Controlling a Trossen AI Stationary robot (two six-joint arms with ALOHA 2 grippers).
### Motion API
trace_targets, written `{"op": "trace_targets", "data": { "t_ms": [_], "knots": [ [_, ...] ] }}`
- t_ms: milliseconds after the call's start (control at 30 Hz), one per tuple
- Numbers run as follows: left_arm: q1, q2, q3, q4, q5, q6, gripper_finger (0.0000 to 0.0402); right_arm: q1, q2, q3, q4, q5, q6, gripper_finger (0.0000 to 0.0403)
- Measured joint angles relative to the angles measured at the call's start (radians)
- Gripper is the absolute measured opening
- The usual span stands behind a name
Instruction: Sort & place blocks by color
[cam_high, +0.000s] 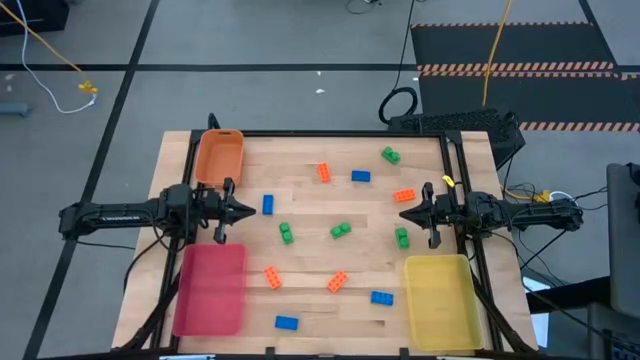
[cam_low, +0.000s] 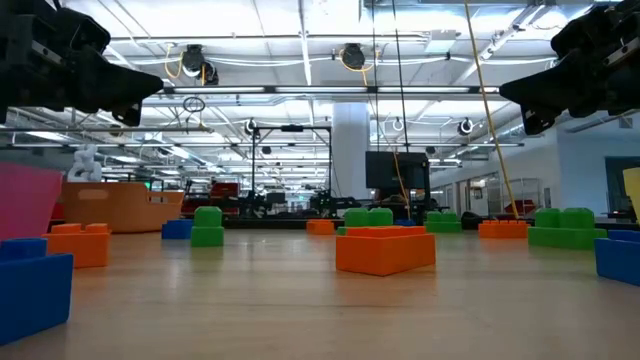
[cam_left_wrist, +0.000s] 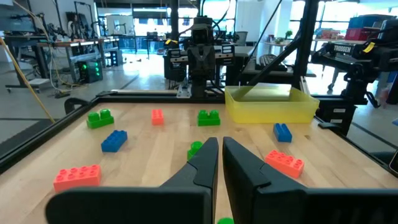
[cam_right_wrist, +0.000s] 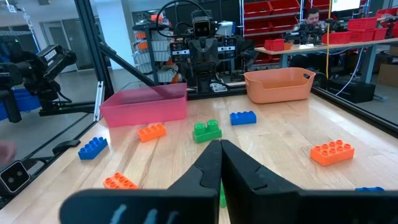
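Observation:
Several small studded blocks lie scattered flat on the wooden table: green ones (cam_high: 341, 230), (cam_high: 286, 233), (cam_high: 390, 154), blue ones (cam_high: 268, 204), (cam_high: 361, 176), (cam_high: 381, 297), orange ones (cam_high: 404, 195), (cam_high: 338, 282), (cam_high: 324, 172). My left gripper (cam_high: 245, 210) hovers shut at the table's left side, between the orange and pink trays, pointing right; the blue block lies just ahead of it. My right gripper (cam_high: 405, 213) hovers shut at the right side, pointing left, between an orange block and a green block (cam_high: 402, 237). Both stand well above the table in the low view (cam_low: 155, 85), (cam_low: 505, 92).
An orange tray (cam_high: 220, 155) sits at the far left, a pink tray (cam_high: 211, 288) at the near left, a yellow tray (cam_high: 441, 300) at the near right. A black frame rims the table (cam_high: 300, 133). Bare wood lies between the scattered blocks.

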Motion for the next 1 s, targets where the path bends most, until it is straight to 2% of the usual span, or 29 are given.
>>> {"op": "trace_targets", "data": {
  "t_ms": [267,433,667,1000],
  "knots": [
    [0.0,0.0,0.0,0.0,0.0,0.0,0.0026,0.0,0.0,0.0,0.0,0.0,-0.002,0.0],
    [0.0,0.0,0.0,0.0,0.0,0.002,0.0026,0.0,0.0,0.0,0.008,0.003,-0.099,0.0],
    [0.0,0.0,0.0,0.0,0.0,0.032,0.0026,0.0,0.0,0.0,0.018,0.001,-0.104,0.0],
    [0.0,0.0,0.0,0.051,0.0,0.024,0.0026,0.0,0.0,0.0,0.119,0.001,-0.112,0.0]
  ]
}}
